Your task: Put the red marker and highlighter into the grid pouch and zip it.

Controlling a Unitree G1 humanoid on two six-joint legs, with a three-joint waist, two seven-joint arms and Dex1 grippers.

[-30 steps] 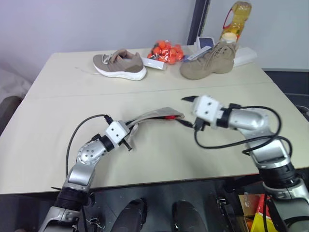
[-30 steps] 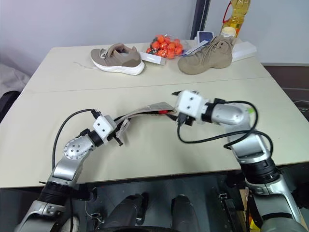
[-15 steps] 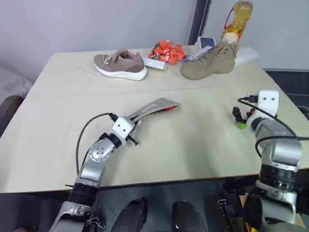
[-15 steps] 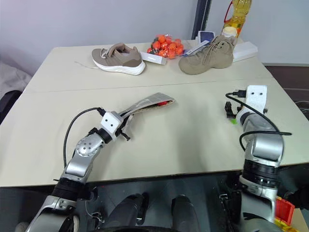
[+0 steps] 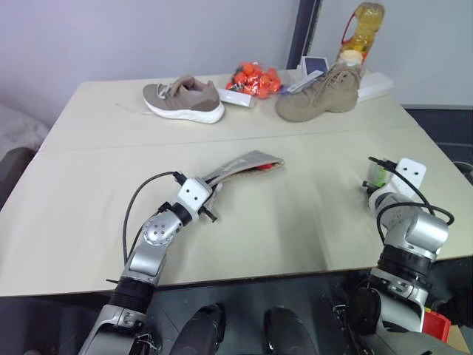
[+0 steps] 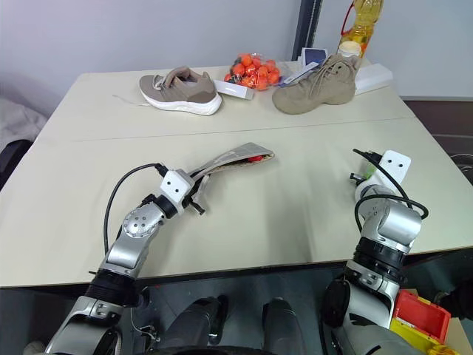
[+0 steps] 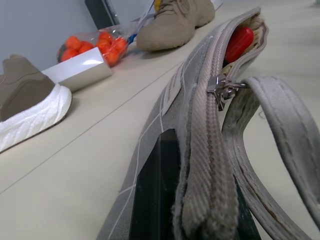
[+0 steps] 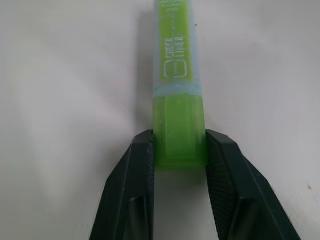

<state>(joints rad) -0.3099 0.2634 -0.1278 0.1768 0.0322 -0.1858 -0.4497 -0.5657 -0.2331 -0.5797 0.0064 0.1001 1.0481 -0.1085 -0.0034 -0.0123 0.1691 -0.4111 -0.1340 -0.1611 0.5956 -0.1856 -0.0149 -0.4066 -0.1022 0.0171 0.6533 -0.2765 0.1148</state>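
Beige tabletop (image 5: 310,222), matte, w/ a seam line running across at mid-depth; pale grey-lilac wall behind, dark vertical post at 1 o'clock of the far edge, white panel right of it.

Item 1, grid pouch (image 5: 244,164): grey fabric, white grid lines, near table centre, lifted at an angle off the surface. My left gripper (image 5: 209,194) pinches its near end, jaws clamped tight on the fabric edge. Zip open at the far end; zipper pull (image 7: 223,89) hangs partway along; wrist strap loops beside it.

Item 2, red marker (image 7: 238,42): red cap end pokes out of the pouch's open mouth, rest inside.

Item 3, highlighter (image 8: 179,90): lime green, lying flat on the table at approx. 3 o'clock from the pouch, well apart from it, near the right edge. My right gripper (image 8: 178,150) has its jaws narrow, pads against both sides of the highlighter's near end; it lies on the surface, not lifted.

Far-edge clutter, 11 to 1 o'clock: tan sneaker (image 5: 183,98) w/ white sole, white box (image 5: 237,97), bag of small orange fruit (image 5: 255,78), tan boot (image 5: 319,92), oil bottle (image 5: 360,29), flat white box (image 5: 375,86) behind the boot.
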